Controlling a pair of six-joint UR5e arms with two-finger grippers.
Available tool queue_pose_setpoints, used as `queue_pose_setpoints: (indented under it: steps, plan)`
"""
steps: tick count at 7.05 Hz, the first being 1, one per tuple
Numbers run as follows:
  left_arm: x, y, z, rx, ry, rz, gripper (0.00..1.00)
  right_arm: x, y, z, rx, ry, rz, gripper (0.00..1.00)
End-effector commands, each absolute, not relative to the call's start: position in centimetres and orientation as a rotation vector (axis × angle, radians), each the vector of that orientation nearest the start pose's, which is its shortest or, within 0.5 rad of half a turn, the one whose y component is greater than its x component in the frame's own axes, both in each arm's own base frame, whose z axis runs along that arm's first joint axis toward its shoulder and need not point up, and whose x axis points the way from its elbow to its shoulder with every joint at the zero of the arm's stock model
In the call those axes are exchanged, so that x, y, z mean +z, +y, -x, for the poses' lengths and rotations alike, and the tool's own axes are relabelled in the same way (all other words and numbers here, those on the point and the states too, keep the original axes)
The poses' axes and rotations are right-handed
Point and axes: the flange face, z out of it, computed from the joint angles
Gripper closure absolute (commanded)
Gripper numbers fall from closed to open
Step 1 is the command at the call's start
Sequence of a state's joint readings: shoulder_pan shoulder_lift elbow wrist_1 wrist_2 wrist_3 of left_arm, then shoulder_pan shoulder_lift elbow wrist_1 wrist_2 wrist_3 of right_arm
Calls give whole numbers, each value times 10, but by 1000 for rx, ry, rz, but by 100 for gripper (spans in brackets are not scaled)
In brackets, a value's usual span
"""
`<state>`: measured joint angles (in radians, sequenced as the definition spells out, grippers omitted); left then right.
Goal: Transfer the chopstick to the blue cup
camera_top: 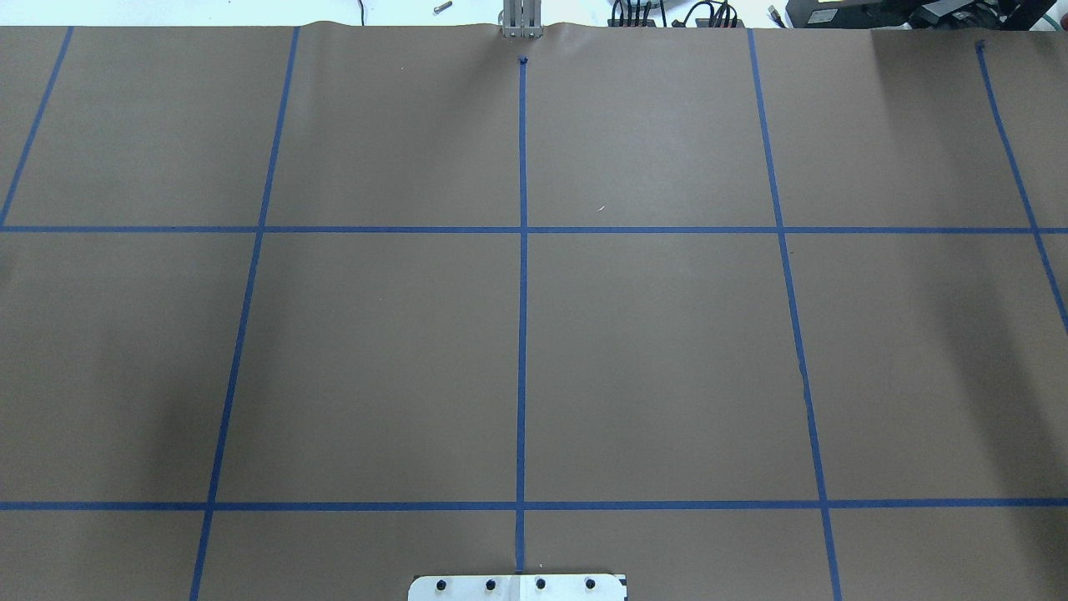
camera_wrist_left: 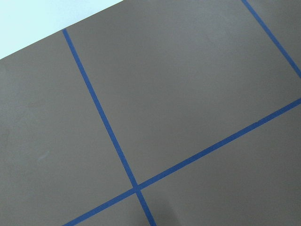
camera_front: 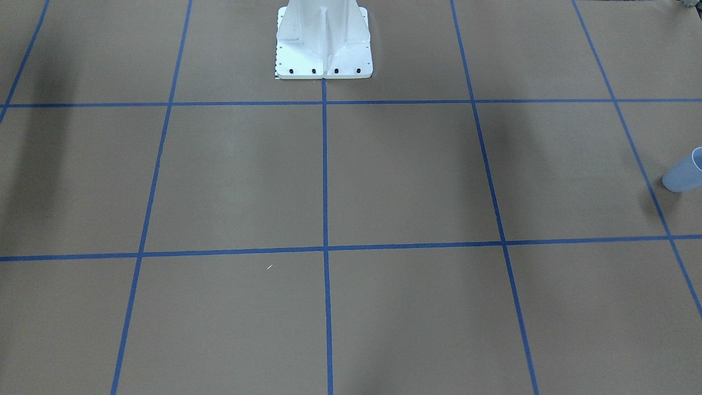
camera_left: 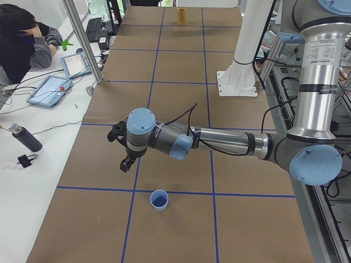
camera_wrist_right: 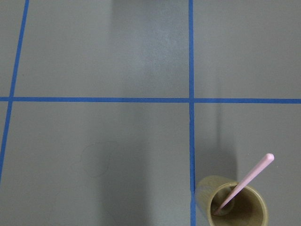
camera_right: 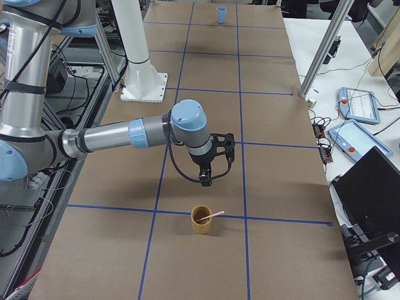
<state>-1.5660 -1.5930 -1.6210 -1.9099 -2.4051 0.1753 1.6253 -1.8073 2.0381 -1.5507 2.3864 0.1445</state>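
A pale pink chopstick (camera_wrist_right: pixel 245 180) stands tilted in a tan cup (camera_wrist_right: pixel 254 214) at the table's right end; it also shows in the exterior right view (camera_right: pixel 213 215). The blue cup (camera_left: pixel 159 199) stands upright and empty at the table's left end, and shows at the edge of the front-facing view (camera_front: pixel 683 174). My right gripper (camera_right: pixel 206 179) hangs above the table just short of the tan cup. My left gripper (camera_left: pixel 126 163) hangs above the table, beside and short of the blue cup. Both show only in side views, and both are open.
The brown table (camera_top: pixel 384 351) carries a grid of blue tape lines. The white robot pedestal (camera_front: pixel 323 41) stands at the table's robot side. An operator (camera_left: pixel 24 41), tablets and a dark bottle (camera_left: pixel 24 138) are on the white bench beyond the far edge.
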Motion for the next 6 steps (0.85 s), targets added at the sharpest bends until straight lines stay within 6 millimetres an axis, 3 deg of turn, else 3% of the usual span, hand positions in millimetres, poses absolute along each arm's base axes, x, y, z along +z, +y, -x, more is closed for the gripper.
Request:
queue_pose_setpoints:
  steps: [1, 2, 3, 6]
  plan:
    - [664, -496, 62, 319, 719, -438, 2, 512, -397, -57, 134, -807, -162, 0]
    - [698, -487, 62, 313, 713, -430, 2, 510, -397, -54, 130, -807, -165, 0]
    - [716, -481, 62, 304, 715, -403, 2, 509, -397, -54, 122, -808, -186, 0]
    - [752, -470, 44, 330, 725, -367, 2, 513, -397, -54, 123, -807, -180, 0]
